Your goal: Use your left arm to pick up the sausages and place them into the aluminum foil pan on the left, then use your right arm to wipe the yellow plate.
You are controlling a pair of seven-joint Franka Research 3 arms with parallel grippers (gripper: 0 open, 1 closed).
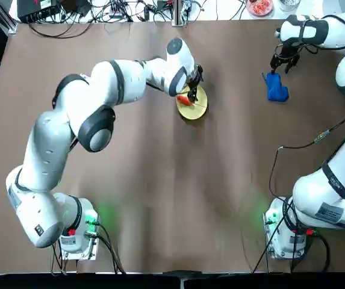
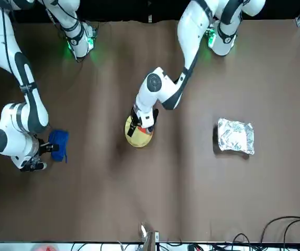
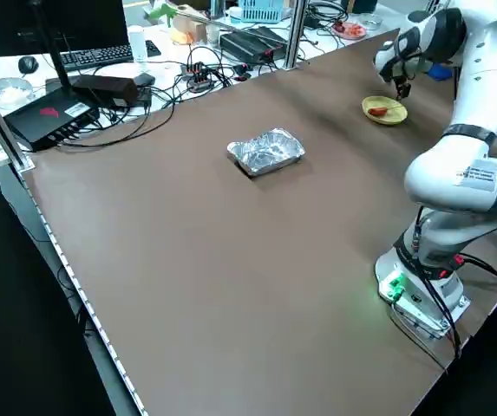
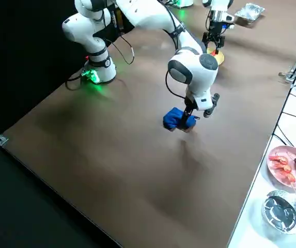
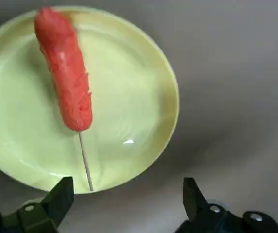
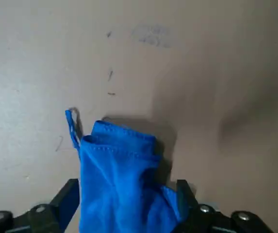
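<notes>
The sausages (image 5: 66, 73) show as one orange-red piece on a thin stick, lying on the yellow plate (image 5: 129, 97) near the table's middle-back (image 1: 197, 108). My left gripper (image 5: 126, 190) hovers open just over the plate's edge, its fingers clear of the sausage (image 1: 185, 100). The aluminum foil pan (image 2: 235, 136) sits apart on the robot's left side (image 3: 266, 151). Far right, my right gripper (image 6: 126, 194) stands open with a crumpled blue cloth (image 6: 124, 174) between its fingers, the cloth (image 1: 276, 88) resting on the table.
A black cable (image 1: 304, 144) trails over the table's right part near the right arm's base. Beyond the back edge lie cables, a pink dish of food (image 4: 291, 165) and a metal bowl (image 4: 279, 211).
</notes>
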